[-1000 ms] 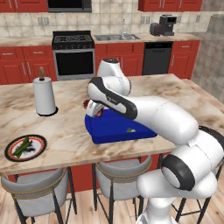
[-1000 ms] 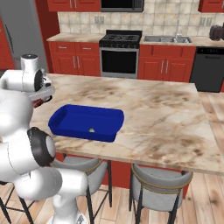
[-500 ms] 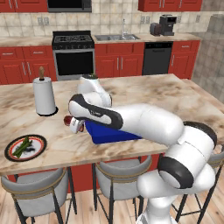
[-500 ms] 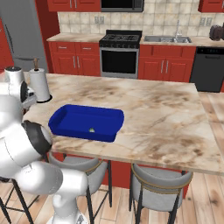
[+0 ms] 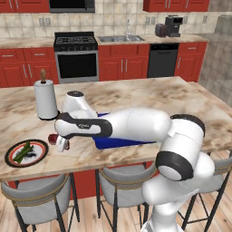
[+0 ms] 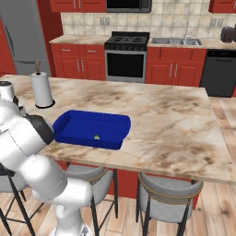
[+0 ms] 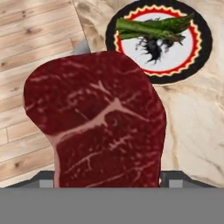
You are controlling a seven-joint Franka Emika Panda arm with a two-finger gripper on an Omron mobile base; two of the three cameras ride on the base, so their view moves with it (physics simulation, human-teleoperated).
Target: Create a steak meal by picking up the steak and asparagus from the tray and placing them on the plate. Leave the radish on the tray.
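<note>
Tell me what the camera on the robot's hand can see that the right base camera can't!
The hand view alone gives a close look at the steak held in the pincer, and past it the plate with the asparagus lying on it. The right base view alone gives the blue tray with the little radish inside, the paper towel roll and the stove. Both share the marbled counter.

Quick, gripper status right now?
Gripper: closed on the steak, carried above the counter short of the plate.
</note>
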